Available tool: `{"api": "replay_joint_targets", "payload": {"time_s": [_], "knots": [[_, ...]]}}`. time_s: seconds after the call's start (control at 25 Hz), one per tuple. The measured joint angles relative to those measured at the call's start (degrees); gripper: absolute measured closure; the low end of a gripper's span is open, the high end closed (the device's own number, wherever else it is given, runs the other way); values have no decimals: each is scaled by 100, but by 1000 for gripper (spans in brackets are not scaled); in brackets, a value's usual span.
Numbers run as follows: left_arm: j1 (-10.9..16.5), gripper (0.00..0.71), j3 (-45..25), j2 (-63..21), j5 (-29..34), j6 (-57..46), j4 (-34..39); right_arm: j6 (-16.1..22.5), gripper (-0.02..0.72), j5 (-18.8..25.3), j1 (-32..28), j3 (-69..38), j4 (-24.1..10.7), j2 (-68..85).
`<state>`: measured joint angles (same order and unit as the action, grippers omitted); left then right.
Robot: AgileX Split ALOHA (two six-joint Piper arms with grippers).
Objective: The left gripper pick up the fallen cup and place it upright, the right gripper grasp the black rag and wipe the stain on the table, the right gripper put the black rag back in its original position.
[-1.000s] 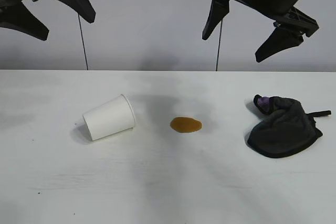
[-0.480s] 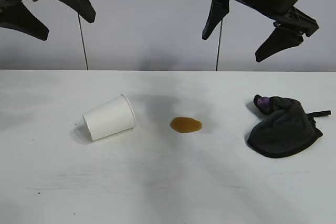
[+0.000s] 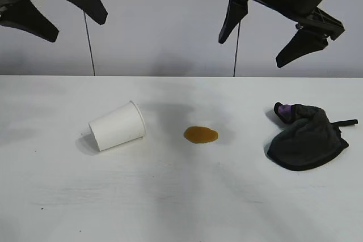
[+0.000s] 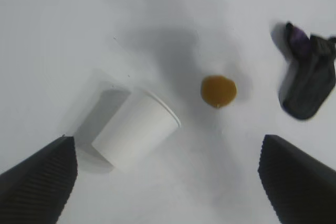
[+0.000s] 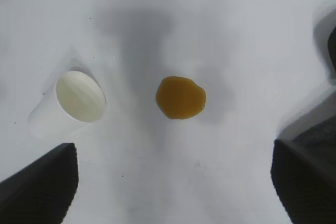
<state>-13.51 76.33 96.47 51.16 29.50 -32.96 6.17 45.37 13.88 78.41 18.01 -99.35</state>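
Observation:
The white paper cup (image 3: 117, 126) lies on its side on the white table (image 3: 181, 196), left of centre, its mouth toward the stain. It also shows in the left wrist view (image 4: 135, 130) and the right wrist view (image 5: 68, 104). The amber stain (image 3: 200, 135) sits at the middle, seen too in both wrist views (image 4: 218, 90) (image 5: 180, 97). The black rag (image 3: 307, 136) lies at the right, also in the left wrist view (image 4: 308, 81). My left gripper (image 3: 76, 29) hangs open high above the table's far left. My right gripper (image 3: 254, 55) hangs open high at the upper right.
A grey wall rises behind the table. Two thin dark cables (image 3: 90, 43) hang down in front of it. Faint grey smudges mark the tabletop around the cup and stain.
My left gripper has shifted slightly to the right and tilted. The cup, stain, rag and right gripper have not moved.

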Motion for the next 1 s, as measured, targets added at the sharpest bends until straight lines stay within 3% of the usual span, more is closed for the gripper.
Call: {"api": "replay_joint_targets", "payload": {"time_s": [0.12,0.28,0.36,1.0], "knots": [[-312,35,73,189,623,885,474,-21,9,39,0,0,0,0],[-990,44,73,323,520,1522,1625,-21,9,94,0,0,0,0],[-1195,46,73,384,366,1516,1998,-21,9,118,0,0,0,0],[-1244,47,170,1277,-494,1214,2654,-130,9,307,0,0,0,0]]}}
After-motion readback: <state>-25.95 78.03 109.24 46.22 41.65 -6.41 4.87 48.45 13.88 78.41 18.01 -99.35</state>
